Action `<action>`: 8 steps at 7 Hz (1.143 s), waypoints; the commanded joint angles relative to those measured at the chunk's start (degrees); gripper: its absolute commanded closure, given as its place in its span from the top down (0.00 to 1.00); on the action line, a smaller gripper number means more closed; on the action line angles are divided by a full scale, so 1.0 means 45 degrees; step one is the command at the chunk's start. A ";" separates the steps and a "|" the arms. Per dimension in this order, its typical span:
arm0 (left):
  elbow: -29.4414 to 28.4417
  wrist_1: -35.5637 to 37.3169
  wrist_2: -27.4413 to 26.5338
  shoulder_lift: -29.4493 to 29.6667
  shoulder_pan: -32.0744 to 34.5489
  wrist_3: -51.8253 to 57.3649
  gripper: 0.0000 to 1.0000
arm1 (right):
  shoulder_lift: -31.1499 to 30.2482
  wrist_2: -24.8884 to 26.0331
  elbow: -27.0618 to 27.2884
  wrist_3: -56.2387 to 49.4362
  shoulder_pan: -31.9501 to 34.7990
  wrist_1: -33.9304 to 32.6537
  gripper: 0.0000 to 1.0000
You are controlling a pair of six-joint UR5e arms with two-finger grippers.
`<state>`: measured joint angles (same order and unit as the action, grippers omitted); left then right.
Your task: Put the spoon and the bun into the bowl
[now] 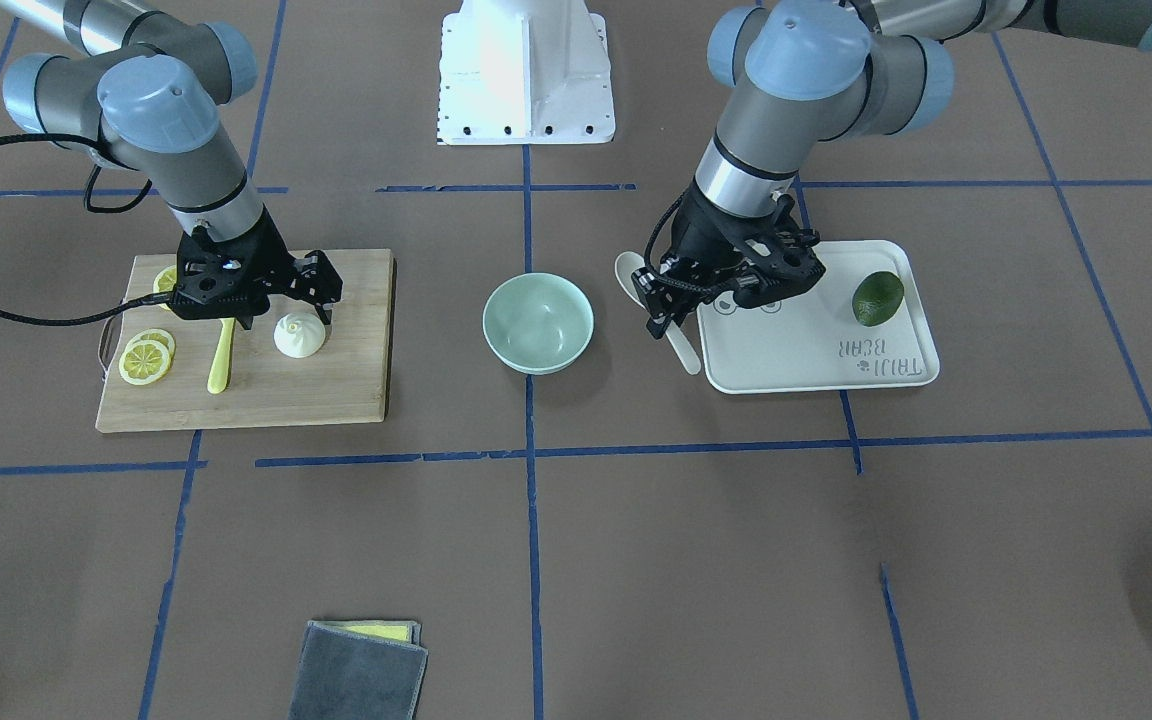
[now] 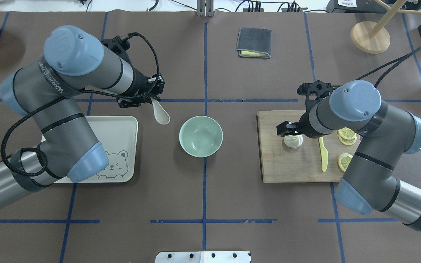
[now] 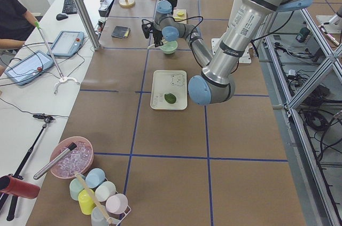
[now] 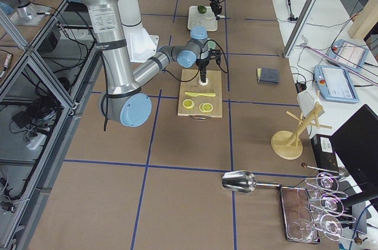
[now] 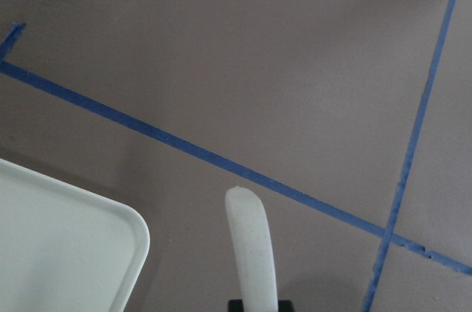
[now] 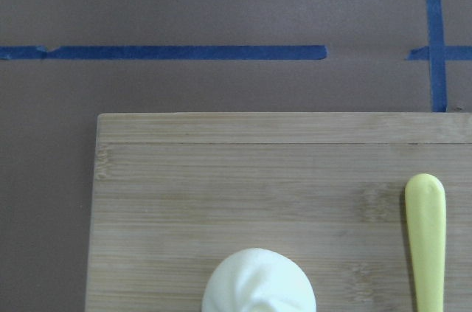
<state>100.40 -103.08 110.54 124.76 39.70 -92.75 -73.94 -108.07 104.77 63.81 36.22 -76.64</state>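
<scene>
The left tool (image 2: 151, 101) pinches the off-white spoon (image 2: 161, 113); right tool (image 1: 286, 315), spread, hovers over the pleated white bun (image 1: 299, 338).

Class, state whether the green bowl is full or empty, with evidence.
Empty: the bowl shows a bare inside; the spoon is outside it, the bun on the board.

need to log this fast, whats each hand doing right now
Left hand: closed on the spoon.
Right hand: open over the bun, not gripping it.
</scene>
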 commanded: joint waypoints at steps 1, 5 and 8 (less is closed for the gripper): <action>-0.0183 -0.0139 -0.0014 0.0283 -0.0169 -0.0266 0.00 | 0.0298 0.0012 -0.0585 -0.0019 -0.0197 0.0000 0.96; -0.1940 -0.2502 -0.0112 0.0635 -0.0852 -0.1263 0.00 | 0.0318 -0.0027 -0.0626 -0.0213 0.0016 0.0000 0.16; -0.2446 -0.3259 -0.0131 0.0790 -0.1009 -0.1905 0.00 | 0.0318 -0.0164 -0.0296 -0.0234 0.0349 -0.0038 0.00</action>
<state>90.66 -115.47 109.98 128.00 35.46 -99.72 -72.51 -108.69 102.61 62.79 37.31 -76.68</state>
